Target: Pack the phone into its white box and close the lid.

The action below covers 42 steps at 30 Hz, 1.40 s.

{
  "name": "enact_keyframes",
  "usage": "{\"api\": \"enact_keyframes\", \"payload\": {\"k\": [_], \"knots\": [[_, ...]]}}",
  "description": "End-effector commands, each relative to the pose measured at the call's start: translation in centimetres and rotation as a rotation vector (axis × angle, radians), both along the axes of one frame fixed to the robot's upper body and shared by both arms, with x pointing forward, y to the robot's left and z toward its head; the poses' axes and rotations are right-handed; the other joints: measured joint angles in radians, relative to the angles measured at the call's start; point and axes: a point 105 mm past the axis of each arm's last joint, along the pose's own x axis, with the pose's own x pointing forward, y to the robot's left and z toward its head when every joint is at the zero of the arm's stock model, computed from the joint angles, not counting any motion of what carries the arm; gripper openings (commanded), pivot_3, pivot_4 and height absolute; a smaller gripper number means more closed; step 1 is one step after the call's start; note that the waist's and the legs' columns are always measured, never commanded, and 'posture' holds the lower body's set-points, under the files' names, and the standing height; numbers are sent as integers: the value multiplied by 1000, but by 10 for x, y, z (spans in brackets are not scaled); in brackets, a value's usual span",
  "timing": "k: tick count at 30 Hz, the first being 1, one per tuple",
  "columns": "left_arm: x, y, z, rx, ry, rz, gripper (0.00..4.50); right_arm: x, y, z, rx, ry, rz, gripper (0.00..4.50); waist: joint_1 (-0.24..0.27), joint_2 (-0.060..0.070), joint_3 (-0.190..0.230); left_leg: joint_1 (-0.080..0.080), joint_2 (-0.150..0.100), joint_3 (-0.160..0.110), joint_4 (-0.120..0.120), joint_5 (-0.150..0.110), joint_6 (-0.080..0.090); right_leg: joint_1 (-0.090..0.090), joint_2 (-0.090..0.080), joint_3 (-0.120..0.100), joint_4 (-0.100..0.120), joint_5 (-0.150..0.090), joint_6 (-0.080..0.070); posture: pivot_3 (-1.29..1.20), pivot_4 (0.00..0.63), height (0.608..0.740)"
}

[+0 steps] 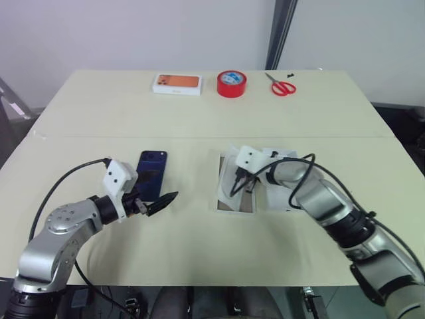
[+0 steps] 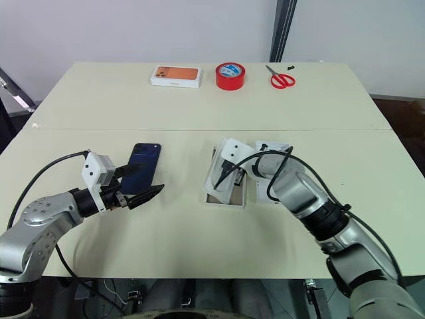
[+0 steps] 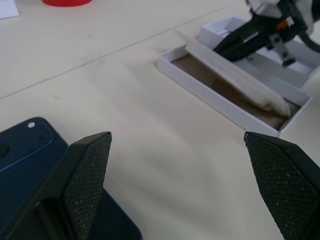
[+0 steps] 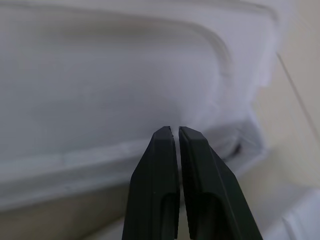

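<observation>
Phone (image 1: 151, 175) lies flat on the desk (image 1: 199, 119), one only, beside the wide-open left gripper (image 1: 158, 203). Over to the open white box (image 1: 236, 193): the right gripper (image 1: 240, 186) is pinched shut above a tilted insert tray (image 3: 235, 75) inside.

No text, brand or number can be read; the blue-and-white label on the red tape roll (image 1: 232, 84) near the tabletop's far edge is too small to make out.
</observation>
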Motion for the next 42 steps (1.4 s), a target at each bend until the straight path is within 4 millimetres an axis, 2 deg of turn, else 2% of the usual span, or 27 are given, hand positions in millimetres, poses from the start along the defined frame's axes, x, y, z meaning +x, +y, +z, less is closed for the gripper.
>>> {"api": "enact_keyframes", "payload": {"k": [1,5,9,17,29,31,38,42], "knots": [[-2,-5,5,13,-32,-25,4490,-3,9,15,14,-52,58,273,-2,0,0,0,0,0,0,0,0,0,0,0,0,0,0,0,150,733],[-1,-5,4,12,-32,-25,4490,-7,23,25,78,-60,105,273,-3,0,0,0,0,0,0,0,0,0,1,0,0,0,0,0,150,733],[-2,-6,4,6,-33,-25,4490,-9,31,24,120,-35,108,273,-1,0,0,0,0,0,0,0,0,0,1,0,0,0,0,0,150,733],[-4,-10,4,-5,-29,-29,4490,3,21,15,130,-4,28,126,-2,0,0,0,0,0,0,0,0,0,1,0,0,0,0,0,150,733],[-5,-20,0,-26,-18,-42,4490,14,19,4,83,-59,10,126,-3,0,0,0,0,0,0,0,0,0,1,0,1,0,0,0,150,733],[-5,-21,0,-28,-17,-44,4490,9,20,4,91,-39,40,126,-2,0,0,0,0,0,0,0,0,0,1,0,1,0,0,0,150,733],[-7,-19,-2,-27,-10,-36,4490,-34,17,-3,25,94,247,126,0,0,0,0,0,0,0,0,1,0,1,0,0,0,0,0,150,733],[-6,-19,-1,-24,-11,-35,4490,-36,5,-1,-61,81,252,126,-3,0,0,1,0,0,0,0,1,1,1,0,1,0,0,0,150,733]]}}
